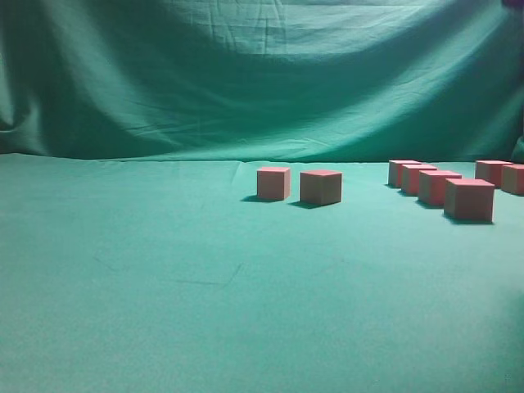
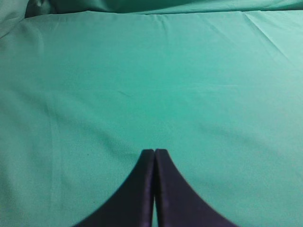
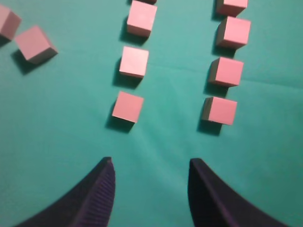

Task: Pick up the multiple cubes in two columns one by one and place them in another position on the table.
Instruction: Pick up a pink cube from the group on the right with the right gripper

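In the right wrist view, pinkish-red cubes stand in two columns on the green table point(image 3: 165, 137). The nearest of the left column point(image 3: 128, 106) and the nearest of the right column point(image 3: 219, 110) lie just ahead of my right gripper point(image 3: 150, 164). It hangs open and empty above bare cloth, short of both. Two more cubes point(image 3: 35, 44) sit apart at the upper left. In the exterior view those two cubes point(image 1: 273, 182) stand mid-table and the columns point(image 1: 469, 199) at the right; no gripper shows there. My left gripper point(image 2: 154, 151) is shut and empty over bare table point(image 2: 142, 85).
A wrinkled green backdrop cloth point(image 1: 262, 74) hangs behind the table. Open green cloth point(image 1: 164, 286) spreads across the left and front of the exterior view. The rightmost cubes point(image 1: 514, 178) sit at the frame's edge.
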`<act>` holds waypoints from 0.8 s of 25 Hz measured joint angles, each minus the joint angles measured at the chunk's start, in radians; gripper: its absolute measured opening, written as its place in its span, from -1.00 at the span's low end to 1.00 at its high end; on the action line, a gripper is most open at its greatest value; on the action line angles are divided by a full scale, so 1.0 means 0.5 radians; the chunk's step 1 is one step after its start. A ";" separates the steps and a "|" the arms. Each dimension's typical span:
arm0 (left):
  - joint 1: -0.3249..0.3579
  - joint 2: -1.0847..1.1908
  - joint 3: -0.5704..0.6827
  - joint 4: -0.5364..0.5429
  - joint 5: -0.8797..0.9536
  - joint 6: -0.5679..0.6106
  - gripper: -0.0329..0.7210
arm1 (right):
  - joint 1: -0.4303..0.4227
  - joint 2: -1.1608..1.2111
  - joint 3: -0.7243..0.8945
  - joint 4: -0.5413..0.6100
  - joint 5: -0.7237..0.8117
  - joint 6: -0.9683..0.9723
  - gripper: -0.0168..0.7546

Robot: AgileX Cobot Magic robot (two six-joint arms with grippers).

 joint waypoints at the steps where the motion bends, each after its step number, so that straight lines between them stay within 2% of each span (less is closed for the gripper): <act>1: 0.000 0.000 0.000 0.000 0.000 0.000 -0.91 | -0.032 0.000 0.077 0.021 -0.066 0.000 -0.01; 7: 0.000 0.000 0.000 0.000 0.000 0.000 -0.91 | -0.066 0.132 0.310 0.117 -0.466 0.003 -0.01; 20: 0.000 0.000 0.000 0.000 0.000 0.000 -0.91 | -0.066 0.510 0.313 0.222 -0.830 -0.099 -0.01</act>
